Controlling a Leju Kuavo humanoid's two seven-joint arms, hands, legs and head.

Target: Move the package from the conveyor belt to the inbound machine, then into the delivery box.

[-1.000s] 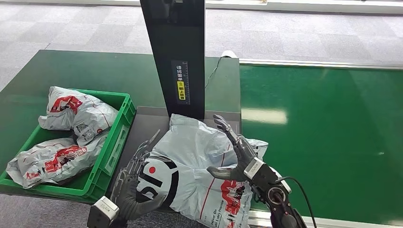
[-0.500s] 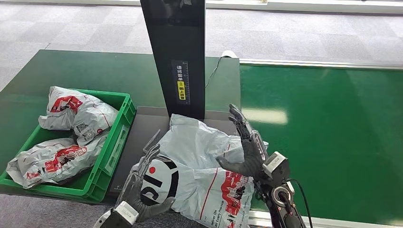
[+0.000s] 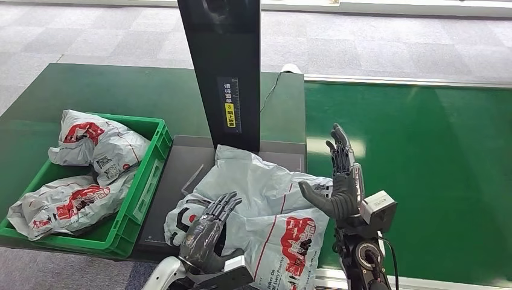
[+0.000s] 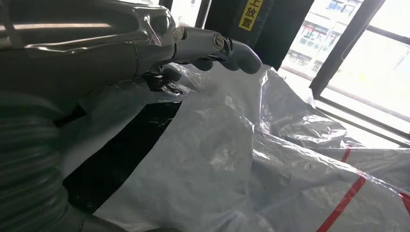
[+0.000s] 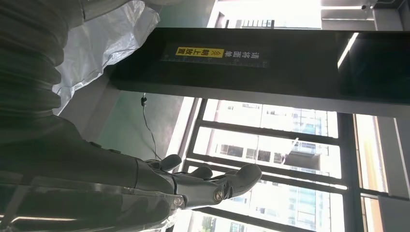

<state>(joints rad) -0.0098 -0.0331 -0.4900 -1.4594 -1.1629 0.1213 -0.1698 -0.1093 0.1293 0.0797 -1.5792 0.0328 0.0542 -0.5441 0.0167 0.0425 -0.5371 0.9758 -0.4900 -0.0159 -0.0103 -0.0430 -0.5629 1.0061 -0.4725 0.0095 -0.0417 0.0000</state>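
1. The package (image 3: 259, 205), a grey plastic mailer with red and black print, is laid flat on the dark platform of the inbound machine (image 3: 181, 175), directly in front of the machine's black upright column (image 3: 220, 72). This placement is judged to suit scanning, since the yellow label on the column faces the platform.
2. The left hand (image 3: 208, 232) is rested on the near left part of the package, fingers extended and slightly spread over the printed film. Nothing is gripped; in the left wrist view the fingers (image 4: 227, 46) are seen lying above the crinkled surface.
3. The right hand (image 3: 339, 181) is held upright just beside the package's right edge, fingers apart and pointing up, holding nothing.
4. The near end of the package overhangs the platform's front edge; a slip toward the robot is judged possible.
5. The delivery box (image 3: 154, 158), a green crate, is positioned just left of the platform and already contains two mailers (image 3: 90, 163). Its near right portion appears open.
6. The conveyor belt (image 3: 422, 181) on the right offers free room for the right arm.
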